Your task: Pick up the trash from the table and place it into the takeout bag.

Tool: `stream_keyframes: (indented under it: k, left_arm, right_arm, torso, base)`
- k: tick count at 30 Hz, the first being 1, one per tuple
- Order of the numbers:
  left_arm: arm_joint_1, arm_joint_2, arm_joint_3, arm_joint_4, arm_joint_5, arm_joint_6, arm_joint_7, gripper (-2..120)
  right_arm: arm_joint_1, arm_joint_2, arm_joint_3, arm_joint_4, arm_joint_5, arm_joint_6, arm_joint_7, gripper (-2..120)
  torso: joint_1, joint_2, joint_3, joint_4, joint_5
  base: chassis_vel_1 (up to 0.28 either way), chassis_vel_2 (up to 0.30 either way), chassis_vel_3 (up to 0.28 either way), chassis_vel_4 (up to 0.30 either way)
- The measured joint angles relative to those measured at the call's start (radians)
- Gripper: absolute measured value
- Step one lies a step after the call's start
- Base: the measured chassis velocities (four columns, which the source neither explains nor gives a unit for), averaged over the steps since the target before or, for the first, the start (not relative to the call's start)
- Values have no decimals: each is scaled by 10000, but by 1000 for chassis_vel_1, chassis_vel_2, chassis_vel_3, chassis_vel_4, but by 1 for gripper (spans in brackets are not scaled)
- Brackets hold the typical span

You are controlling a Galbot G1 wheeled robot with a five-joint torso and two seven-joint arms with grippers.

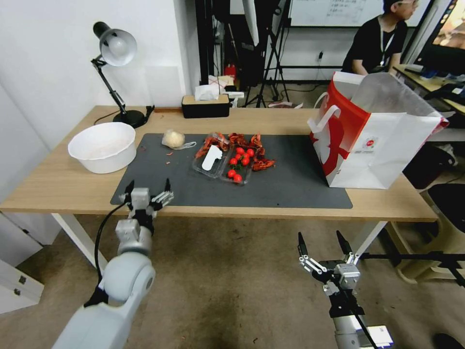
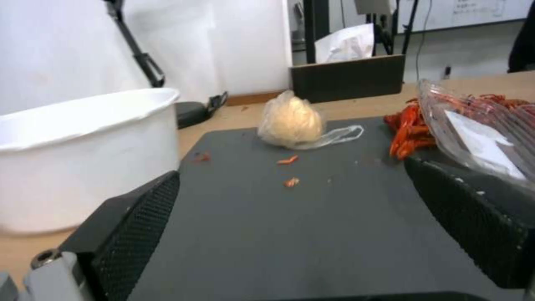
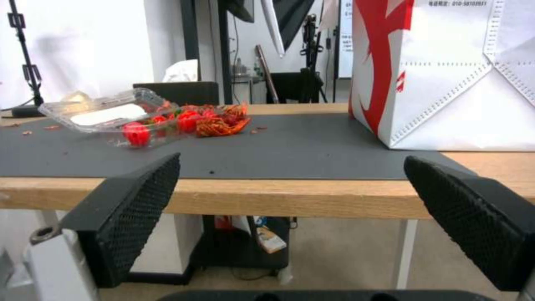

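Observation:
On the table (image 1: 58, 184), a dark grey mat (image 1: 290, 184) carries the trash. A pale wad (image 1: 173, 139) (image 2: 291, 120) in thin plastic lies at the mat's back left. Mid-mat lies a clear plastic tray (image 1: 213, 162) (image 2: 485, 129) (image 3: 106, 115) with cherry tomatoes (image 1: 240, 162) and red shell scraps (image 1: 252, 145). The red-and-white takeout bag (image 1: 387, 140) (image 3: 446, 83) stands open at the right end. My left gripper (image 1: 148, 185) (image 2: 292, 169) hovers open over the mat's front left corner, facing the wad. In front of the table and below its edge, my right gripper (image 1: 319, 236) (image 3: 292, 159) is open.
A big white bowl (image 1: 102, 146) (image 2: 72, 146) stands left of the mat, close to my left gripper. A desk lamp (image 1: 116, 48) and a black tissue box (image 1: 205, 104) sit along the back edge. Small red crumbs (image 2: 290, 182) dot the mat.

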Motion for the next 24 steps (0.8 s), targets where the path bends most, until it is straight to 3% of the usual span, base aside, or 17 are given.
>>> stream_keyframes:
  k: [2,8,13,20,24]
  left_arm:
    - [-324,142,153,162,-184,121,7,100]
    - [-3030,675,948,1629,-1636,1069,158,100]
    - [-4600,797,1586,2805,-2202,1276,262,100]
    - [-5664,719,2292,3754,-2613,1494,297,100]
    - [-5805,687,2375,3873,-2644,1519,313,100]
  right_arm:
    - [-3,15,4,14,-13,-11,5,100]
    - [-35,108,48,70,-113,-90,39,100]
    - [-37,169,81,93,-145,-139,55,100]
    - [-41,204,108,81,-146,-193,70,100]
    - [-41,205,111,81,-146,-199,71,100]
  torso:
    - [0,0,1,0,2]
    - [0,0,0,0,1]
    - [1,0,1,-1,2]
    - [0,1,0,-1,2]
    - [0,1,1,2,0]
  base:
    - [0,0,0,0]
    - [0,0,0,0]
    - [0,0,0,0]
    - [0,0,0,0]
    - [0,0,0,0]
